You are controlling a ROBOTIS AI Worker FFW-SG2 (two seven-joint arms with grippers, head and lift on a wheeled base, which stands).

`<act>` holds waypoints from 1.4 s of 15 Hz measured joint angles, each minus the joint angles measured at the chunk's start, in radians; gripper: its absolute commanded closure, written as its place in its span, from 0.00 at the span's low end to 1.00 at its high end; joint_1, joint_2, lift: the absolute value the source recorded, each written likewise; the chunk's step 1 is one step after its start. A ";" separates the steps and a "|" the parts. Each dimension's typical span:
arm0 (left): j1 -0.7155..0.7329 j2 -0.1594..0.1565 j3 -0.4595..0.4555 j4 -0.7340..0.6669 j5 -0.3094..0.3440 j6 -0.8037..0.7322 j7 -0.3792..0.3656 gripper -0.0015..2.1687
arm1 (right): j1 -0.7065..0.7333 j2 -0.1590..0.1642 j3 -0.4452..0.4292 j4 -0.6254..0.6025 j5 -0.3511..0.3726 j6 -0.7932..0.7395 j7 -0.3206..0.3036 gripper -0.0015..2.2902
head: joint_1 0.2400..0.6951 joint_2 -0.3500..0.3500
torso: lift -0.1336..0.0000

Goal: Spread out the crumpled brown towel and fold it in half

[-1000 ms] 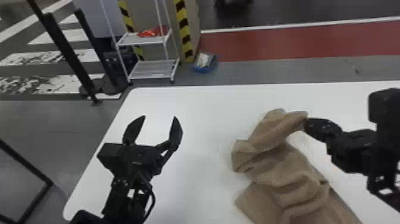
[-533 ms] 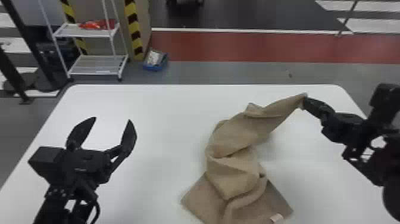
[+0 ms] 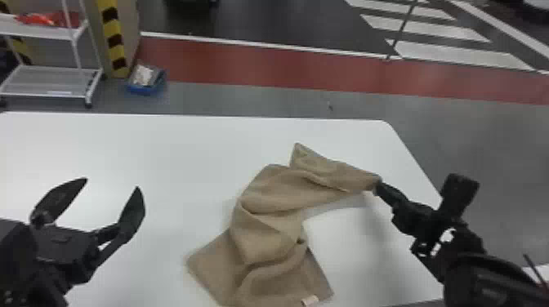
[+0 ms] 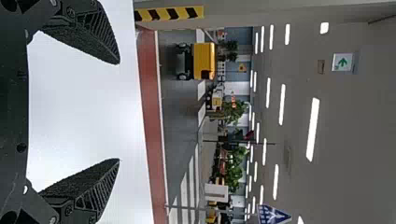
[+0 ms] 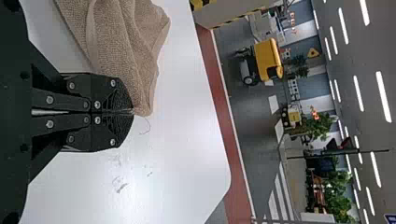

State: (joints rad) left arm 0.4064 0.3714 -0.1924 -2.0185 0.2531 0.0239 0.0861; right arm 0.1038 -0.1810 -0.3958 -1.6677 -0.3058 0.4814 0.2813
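The brown towel (image 3: 271, 200) lies rumpled on the white table (image 3: 163, 143), right of the middle in the head view, bunched into folds along its length. Its near end spreads flatter, with a small pale label (image 3: 309, 301) at the edge, and its far end bends off toward the robot's right. The right gripper (image 3: 380, 187) has the tip of that end pinched between its fingers, which in the right wrist view are closed together on the cloth. The left gripper (image 3: 112, 183) is over the table's left part, well apart from the towel, its two fingers spread wide with nothing between them. Beyond the table's far edge, on the left, stand a white wire shelf rack (image 3: 45, 30) with something red on top and a blue bin (image 3: 148, 89) on the floor.
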 measured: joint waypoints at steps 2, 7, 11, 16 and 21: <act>0.003 0.004 -0.003 -0.023 0.000 0.062 -0.023 0.10 | 0.004 -0.002 -0.032 0.008 -0.001 -0.004 0.000 0.73 | 1.00 0.08 | 0.10; 0.018 0.012 0.018 -0.094 0.000 0.258 -0.101 0.14 | 0.002 -0.029 -0.062 0.021 0.015 -0.003 0.012 0.73 | 1.00 0.00 | 0.10; 0.012 0.002 0.023 -0.117 0.029 0.470 -0.219 0.16 | 0.004 -0.024 -0.049 0.015 0.014 -0.004 0.014 0.73 | 1.00 0.00 | 0.10; -0.020 -0.028 -0.006 -0.069 0.092 0.468 -0.256 0.15 | 0.021 -0.017 -0.029 -0.012 0.014 -0.004 0.025 0.73 | 1.00 0.00 | 0.10; -0.076 -0.041 -0.082 0.022 0.094 0.407 -0.259 0.21 | 0.034 -0.014 -0.024 -0.029 0.008 -0.015 0.038 0.73 | 1.00 0.00 | 0.10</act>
State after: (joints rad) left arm 0.3305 0.3300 -0.2748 -1.9966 0.3470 0.4309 -0.1730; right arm 0.1379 -0.1950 -0.4194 -1.6965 -0.2977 0.4661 0.3191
